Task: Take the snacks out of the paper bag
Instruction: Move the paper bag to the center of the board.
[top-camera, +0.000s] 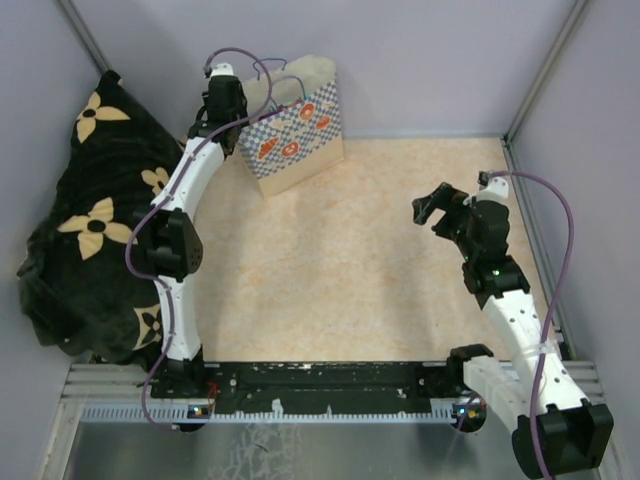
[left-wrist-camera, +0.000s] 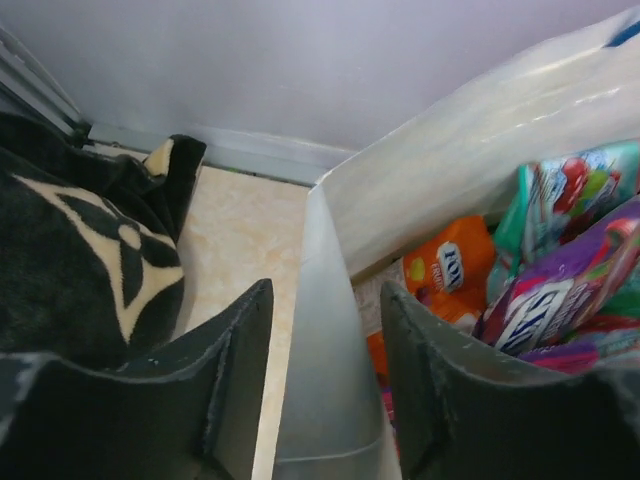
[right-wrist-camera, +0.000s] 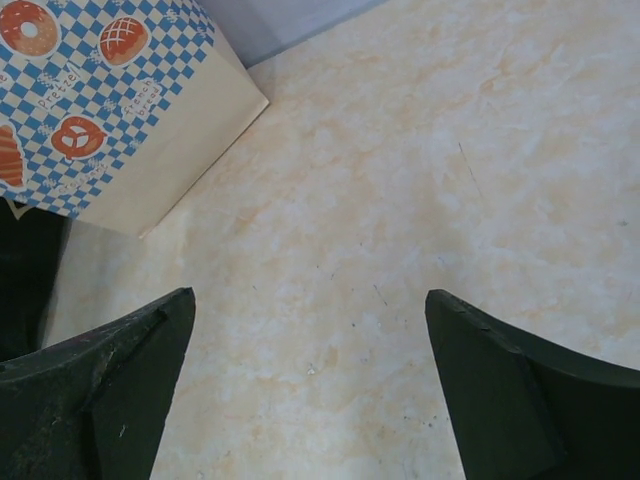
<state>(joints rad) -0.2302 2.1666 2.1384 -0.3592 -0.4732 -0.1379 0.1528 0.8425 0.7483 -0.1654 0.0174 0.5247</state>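
The paper bag (top-camera: 295, 140) stands upright at the back left of the table, cream with a blue-white checked front. My left gripper (top-camera: 225, 100) is at the bag's left top edge. In the left wrist view it (left-wrist-camera: 327, 288) is open and straddles the bag's side wall (left-wrist-camera: 325, 380), one finger outside and one inside, with a gap on both sides. Inside the bag lie the snacks: an orange pouch (left-wrist-camera: 450, 270), a purple one (left-wrist-camera: 560, 290) and a teal one (left-wrist-camera: 570, 190). My right gripper (top-camera: 432, 212) is open and empty above the bare table (right-wrist-camera: 310, 295); the bag (right-wrist-camera: 90, 110) is to its far left.
A black cloth with cream flowers (top-camera: 90, 230) is heaped at the left, close to the bag and my left arm; it also shows in the left wrist view (left-wrist-camera: 70, 260). Grey walls (top-camera: 420, 60) close in the back and sides. The tan tabletop (top-camera: 350, 260) spreads between the arms.
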